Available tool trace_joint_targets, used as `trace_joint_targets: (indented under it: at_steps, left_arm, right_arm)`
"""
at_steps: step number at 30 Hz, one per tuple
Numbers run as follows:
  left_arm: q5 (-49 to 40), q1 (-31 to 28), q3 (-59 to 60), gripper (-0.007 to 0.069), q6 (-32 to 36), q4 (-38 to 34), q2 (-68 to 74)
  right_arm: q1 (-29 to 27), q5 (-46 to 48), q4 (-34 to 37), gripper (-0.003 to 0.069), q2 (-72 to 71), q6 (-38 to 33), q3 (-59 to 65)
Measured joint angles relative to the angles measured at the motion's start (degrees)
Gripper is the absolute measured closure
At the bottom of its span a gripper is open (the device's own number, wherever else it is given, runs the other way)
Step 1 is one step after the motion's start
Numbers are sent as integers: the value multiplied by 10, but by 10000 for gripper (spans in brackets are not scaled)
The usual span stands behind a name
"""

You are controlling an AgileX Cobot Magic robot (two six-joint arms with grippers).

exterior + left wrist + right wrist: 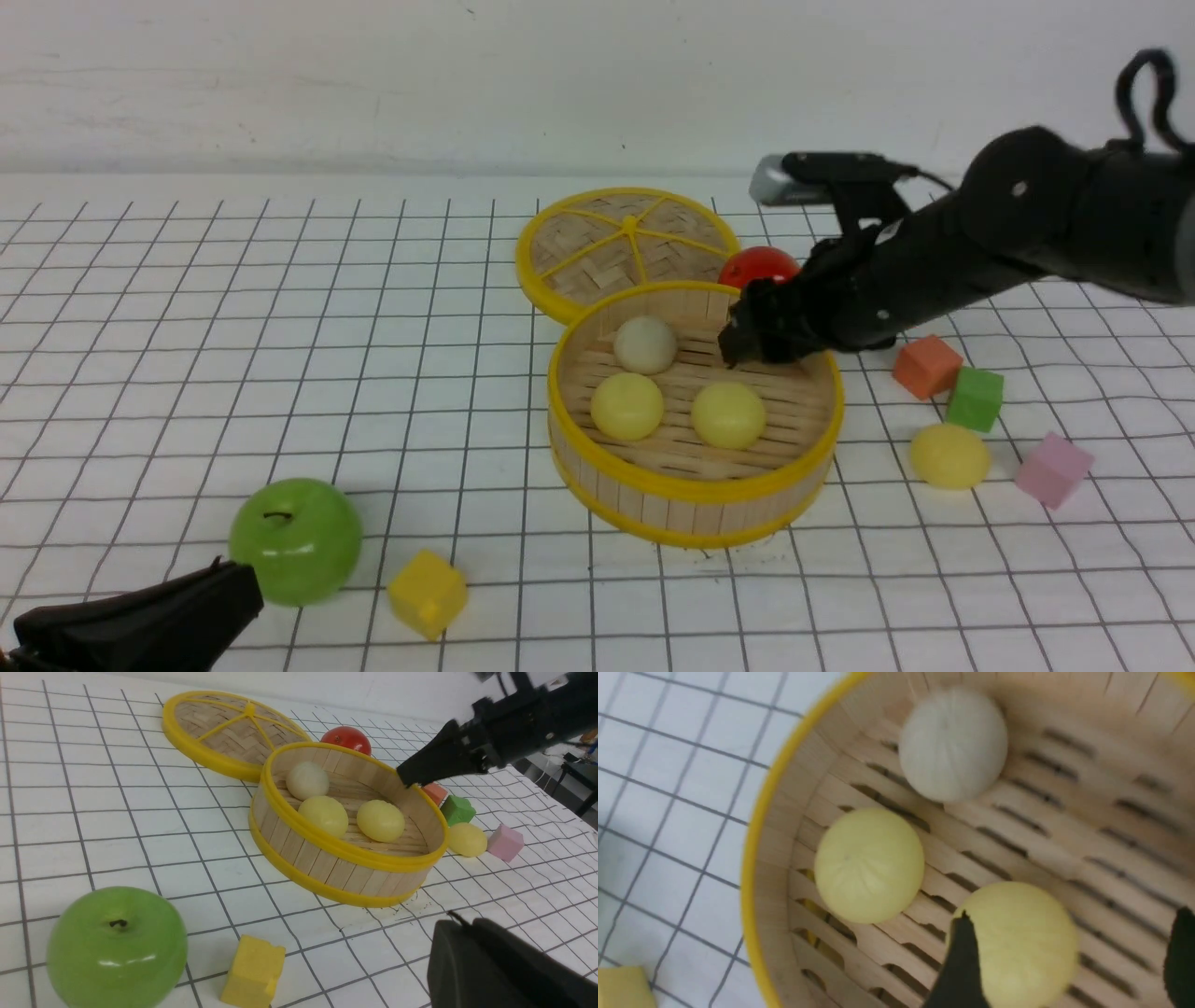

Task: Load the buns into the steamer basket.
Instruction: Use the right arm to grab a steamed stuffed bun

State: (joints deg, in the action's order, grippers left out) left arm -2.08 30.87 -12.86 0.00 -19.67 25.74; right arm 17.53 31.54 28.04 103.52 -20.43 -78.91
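Basket rim (695, 485), steamer type, passes beneath the right end effector (758, 341), which is released, its fingers apart and nothing between them. Left of it, inside the basket: the off-white bun (645, 344) and one yellow bun (627, 407); a second yellow bun (728, 415) lies just nearer the camera. Outside, right and nearer, the fourth bun (950, 456) rests on the counter (280, 392) beside the pink cube (1054, 469). Open counter extends well left of it. Left end effector (140, 616): closed and empty.
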Motion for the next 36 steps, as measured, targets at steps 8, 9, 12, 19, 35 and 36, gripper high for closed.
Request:
trace_joint_targets:
  at_steps: [8, 9, 12, 19, 35, 36]
  left_arm:
    - [0, 0, 0, 591, 0, 0, 0]
    - [0, 0, 0, 591, 0, 0, 0]
    - [0, 0, 0, 587, 0, 0, 0]
    - [0, 0, 0, 587, 0, 0, 0]
    - [0, 0, 0, 575, 0, 0, 0]
    - [0, 0, 0, 575, 0, 0, 0]
  right_arm:
    - [-62, 165, -195, 231, -43, 157, 5]
    - [-64, 167, -202, 236, -41, 162, 5]
    - [-84, 166, -230, 314, -2, 215, 7]
    - [-107, 113, -237, 368, 41, 241, 7]
    - [-116, 78, -221, 369, 84, 242, 7]
    - [-116, 74, -221, 371, 88, 242, 7]
